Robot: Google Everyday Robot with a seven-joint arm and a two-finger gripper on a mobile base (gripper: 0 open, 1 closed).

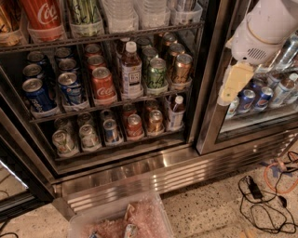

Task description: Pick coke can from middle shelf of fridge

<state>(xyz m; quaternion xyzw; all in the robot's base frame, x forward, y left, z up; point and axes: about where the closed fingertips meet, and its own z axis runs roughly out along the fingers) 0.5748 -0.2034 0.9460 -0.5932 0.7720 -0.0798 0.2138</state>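
The coke can (103,83), red with a silver top, stands at the front of a row of red cans on the middle shelf (116,103) of the open fridge (139,169). Blue cans (38,95) stand to its left and a bottle (131,69) to its right. My gripper (231,88), pale yellow under a white arm, hangs at the upper right in front of the closed glass door. It is well to the right of the can and apart from it.
A large red Coca-Cola container (42,14) sits on the top shelf. The lower shelf holds several cans (111,131). A clear plastic bin (135,218) stands on the floor below the fridge. Cables (260,195) lie on the floor at right.
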